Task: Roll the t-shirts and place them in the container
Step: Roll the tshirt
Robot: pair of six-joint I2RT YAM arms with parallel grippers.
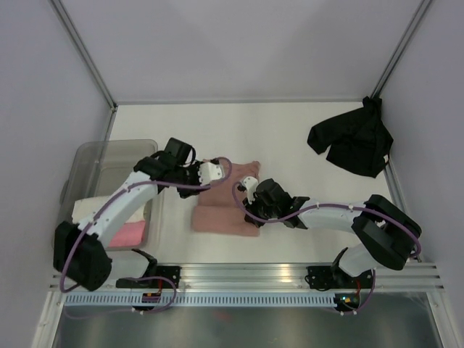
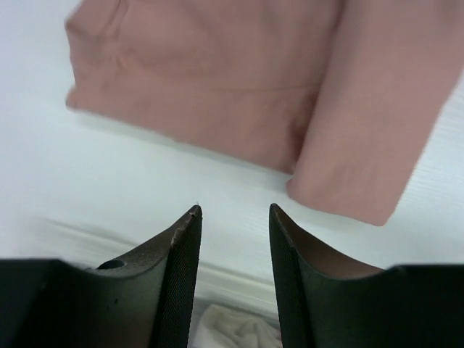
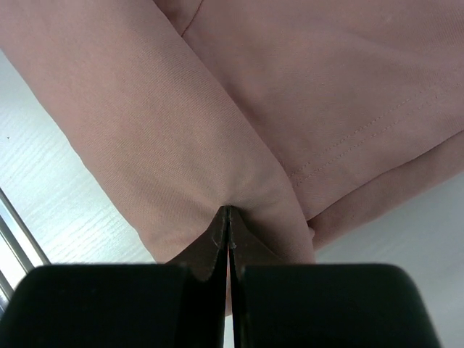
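A salmon-pink t-shirt (image 1: 221, 217) lies folded on the white table in the middle; in the left wrist view the t-shirt (image 2: 217, 72) has one flap folded over its right side. My left gripper (image 1: 220, 171) hovers at its far left corner, and in its own view the left gripper (image 2: 234, 210) is open with nothing between the fingers. My right gripper (image 1: 251, 209) is at the shirt's right edge; in its wrist view the right gripper (image 3: 228, 210) is shut, its tips pinching a fold of the pink cloth (image 3: 326, 87). A black t-shirt (image 1: 355, 141) lies crumpled at the far right.
A translucent grey bin (image 1: 94, 156) stands at the left, holding a cream roll (image 1: 90, 209) and a bright-pink roll (image 1: 130, 233). White cloth (image 2: 232, 326) shows below my left fingers. An aluminium rail (image 1: 246, 275) runs along the near edge. Walls close in the sides.
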